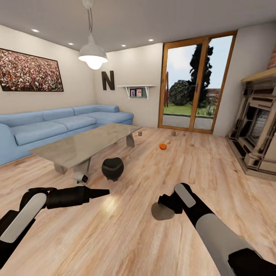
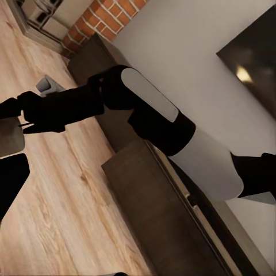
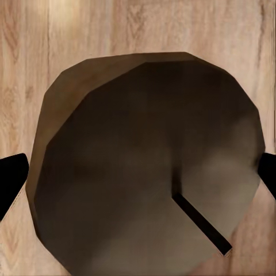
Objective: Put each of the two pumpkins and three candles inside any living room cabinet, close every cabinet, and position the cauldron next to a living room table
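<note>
Your right arm [image 1: 214, 226] sits nearest, its fingers [image 3: 11, 181] clamped on a candle [image 1: 163, 211], wick end facing the wrist camera. That candle must go to the cabinet [image 2: 155, 207], which lies on your right, past that arm, so the right arm is nearer. Your left fingers [image 1: 100, 193] look wide open, empty. Across the floor: coffee table, cauldron [image 1: 112, 168], one pumpkin [image 1: 163, 146], two more candles [image 1: 173, 133].

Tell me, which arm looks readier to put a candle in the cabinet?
Right, probably: the right gripper already holds a candle between its fingers. The left gripper looks empty, pointing across the floor.
</note>
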